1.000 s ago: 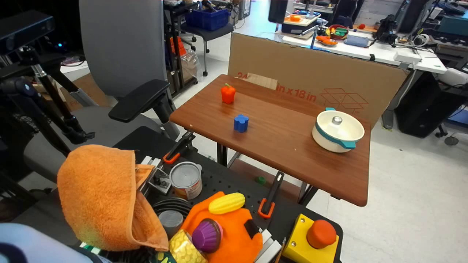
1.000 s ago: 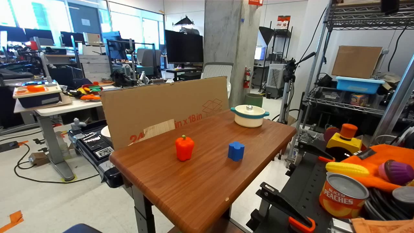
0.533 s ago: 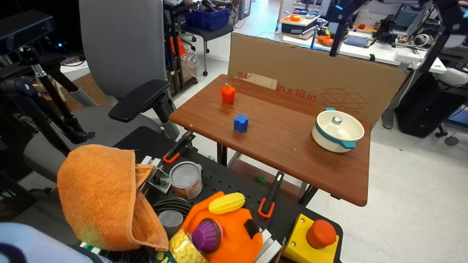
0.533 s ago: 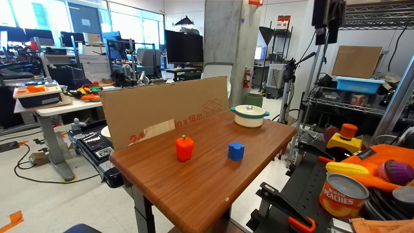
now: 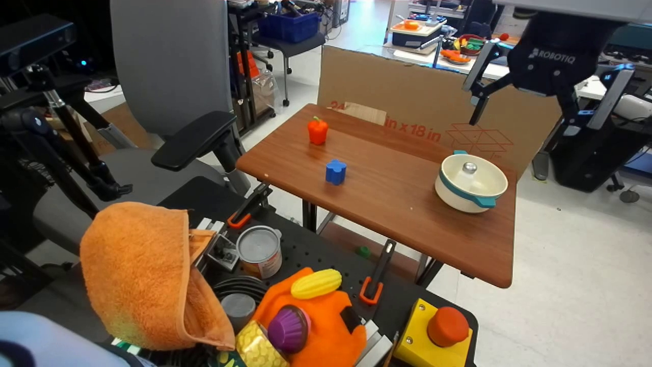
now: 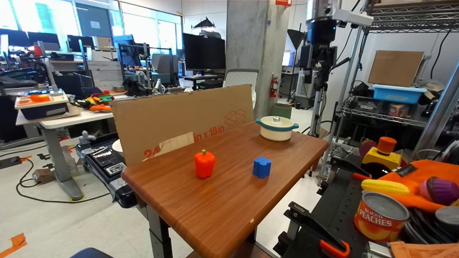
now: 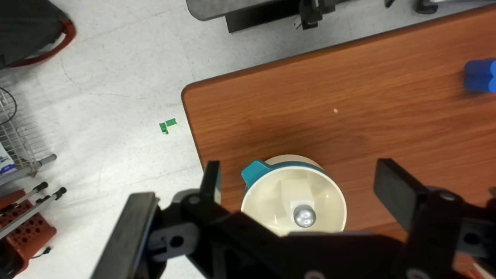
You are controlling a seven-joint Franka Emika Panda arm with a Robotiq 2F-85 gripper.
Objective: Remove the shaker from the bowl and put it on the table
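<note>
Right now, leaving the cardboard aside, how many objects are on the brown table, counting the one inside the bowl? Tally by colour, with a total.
Orange-red: 1 (pepper)
Blue: 1 (flower-shaped block)
Cream with teal: 1 (bowl)
Silver-topped: 1 (shaker, in the bowl)
Total: 4

In an exterior view: high vantage, looks dn. over bench (image 5: 318, 244) onto worktop (image 5: 387, 178). In an exterior view: flatter angle, faces pillar (image 6: 247, 43) across same. Wrist view: nearest, approx. straight dn.; all incl. bowl (image 7: 265, 199).

"SLICED PEACHES" can (image 6: 381, 216), "ROBOTIQ" jaws, "18 in" cardboard (image 6: 184, 116)
</note>
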